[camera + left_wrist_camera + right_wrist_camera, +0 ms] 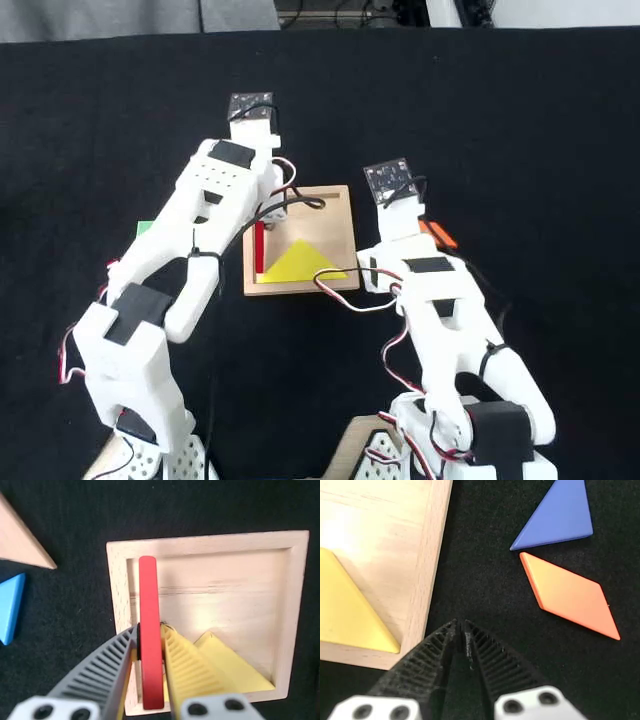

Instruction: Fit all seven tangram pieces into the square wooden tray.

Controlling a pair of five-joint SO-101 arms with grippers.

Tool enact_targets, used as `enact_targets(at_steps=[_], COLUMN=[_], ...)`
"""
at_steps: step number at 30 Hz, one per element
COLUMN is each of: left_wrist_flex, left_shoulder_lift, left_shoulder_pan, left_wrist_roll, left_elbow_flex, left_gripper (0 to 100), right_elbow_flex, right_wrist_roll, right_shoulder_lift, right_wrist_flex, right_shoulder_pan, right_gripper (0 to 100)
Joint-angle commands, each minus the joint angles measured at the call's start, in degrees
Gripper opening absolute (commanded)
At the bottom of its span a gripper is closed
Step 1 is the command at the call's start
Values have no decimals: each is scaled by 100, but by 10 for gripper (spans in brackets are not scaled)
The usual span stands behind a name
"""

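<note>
Left jaws: pinching red piece (148, 605), stood on edge, long axis along left wall of wooden tray (200, 541), near yellow triangle (240, 667) at its front edge. Right jaws: pressed together, empty, over surface (485, 555) off tray's right edge.

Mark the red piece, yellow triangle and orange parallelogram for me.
red piece (148, 595), left wrist view, its upturned narrow edge.
yellow triangle (347, 612), right wrist view, middle of its top face.
orange parallelogram (568, 596), right wrist view, centre of its top face.
</note>
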Motion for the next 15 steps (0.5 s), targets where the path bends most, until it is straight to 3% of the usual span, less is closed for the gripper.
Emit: enact_targets(at_steps=[1,15], left_wrist_flex=[-79,-229], left_shoulder_lift=[-44,563], left_shoulder_pan=[-75,-110], left_wrist_roll=[44,70], left_elbow_flex=[-40,-101], left_gripper=[34,34], right_elbow_flex=[-22,-22], right_wrist_roll=[-26,-26], right_shoulder_lift=[-207,-207], right_wrist_flex=[-114,-114], right_shoulder_pan=[-70,-70], right_gripper=[11,11])
